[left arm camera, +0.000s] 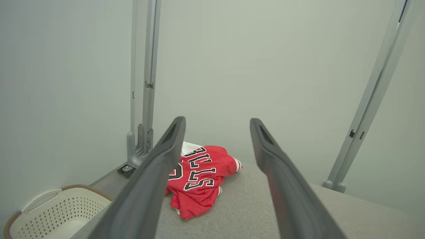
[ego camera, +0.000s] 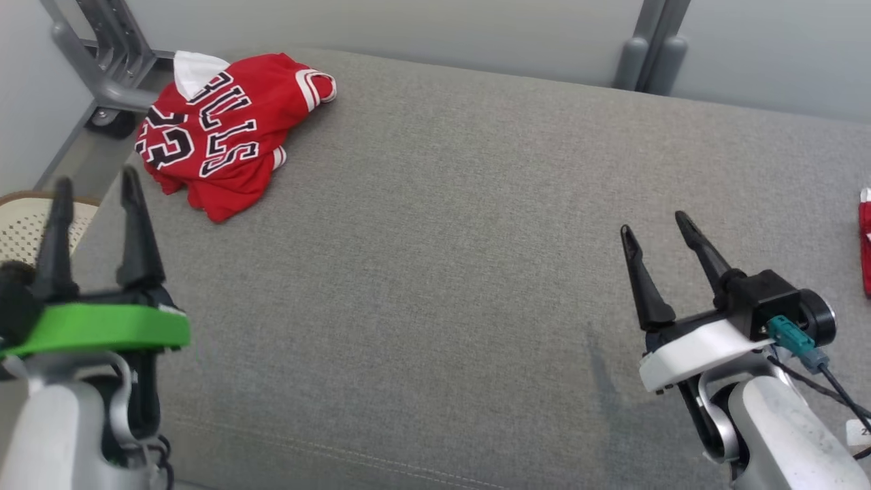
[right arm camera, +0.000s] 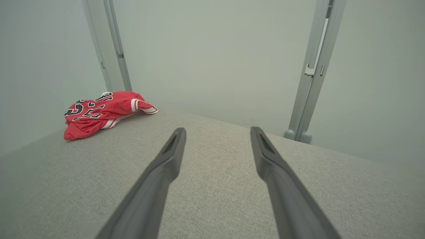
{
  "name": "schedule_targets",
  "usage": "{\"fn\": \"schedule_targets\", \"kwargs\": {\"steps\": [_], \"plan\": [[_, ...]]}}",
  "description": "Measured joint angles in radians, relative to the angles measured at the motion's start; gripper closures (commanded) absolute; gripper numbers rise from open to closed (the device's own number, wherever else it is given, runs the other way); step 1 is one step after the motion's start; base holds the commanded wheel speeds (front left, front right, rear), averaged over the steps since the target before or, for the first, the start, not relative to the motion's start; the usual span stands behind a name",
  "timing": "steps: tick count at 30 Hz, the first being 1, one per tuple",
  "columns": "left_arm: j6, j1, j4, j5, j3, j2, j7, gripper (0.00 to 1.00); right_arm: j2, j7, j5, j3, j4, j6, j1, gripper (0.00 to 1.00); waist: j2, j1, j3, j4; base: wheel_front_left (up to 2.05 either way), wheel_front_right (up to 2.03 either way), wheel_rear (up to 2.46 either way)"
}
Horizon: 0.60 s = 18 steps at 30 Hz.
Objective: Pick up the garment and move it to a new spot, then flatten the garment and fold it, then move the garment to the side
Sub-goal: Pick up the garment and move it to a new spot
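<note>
Garment [ego camera: 218, 129] lay crumpled ahead of your left gripper [ego camera: 96, 177], well apart from your right gripper [ego camera: 652, 222]; both stood spread, empty.

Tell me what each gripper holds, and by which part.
Nothing is held. The left gripper and right gripper both stand open and empty; the red jersey lies crumpled, apart, on the grey cushion.

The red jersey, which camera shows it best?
The head view: it looks down on the whole jersey, lettering plain, nothing in front. The left wrist view has a finger covering its left edge. The right wrist view sees the jersey whole but low and side-on, lettering squashed.
</note>
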<state>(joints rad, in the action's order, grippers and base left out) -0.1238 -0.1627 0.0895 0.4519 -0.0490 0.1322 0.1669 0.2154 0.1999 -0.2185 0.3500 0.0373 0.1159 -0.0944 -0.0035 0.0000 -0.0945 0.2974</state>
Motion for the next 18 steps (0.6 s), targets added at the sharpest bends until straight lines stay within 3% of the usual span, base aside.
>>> {"fn": "schedule_targets", "kwargs": {"steps": [8,18], "plan": [[0.000,-0.262,-0.049,0.020,0.084,0.116,-0.192,0.00,0.040,-0.035,0.038,-0.030,-0.071,0.000,-0.052,0.00,0.0000,0.0000,-0.086,-0.077,0.00,0.00,0.00],[0.000,-0.446,-0.192,0.076,0.178,0.237,-0.409,0.00,0.070,-0.072,0.053,-0.062,-0.148,0.001,-0.089,0.00,0.0000,0.0000,-0.211,-0.181,0.00,0.00,0.00]]}}
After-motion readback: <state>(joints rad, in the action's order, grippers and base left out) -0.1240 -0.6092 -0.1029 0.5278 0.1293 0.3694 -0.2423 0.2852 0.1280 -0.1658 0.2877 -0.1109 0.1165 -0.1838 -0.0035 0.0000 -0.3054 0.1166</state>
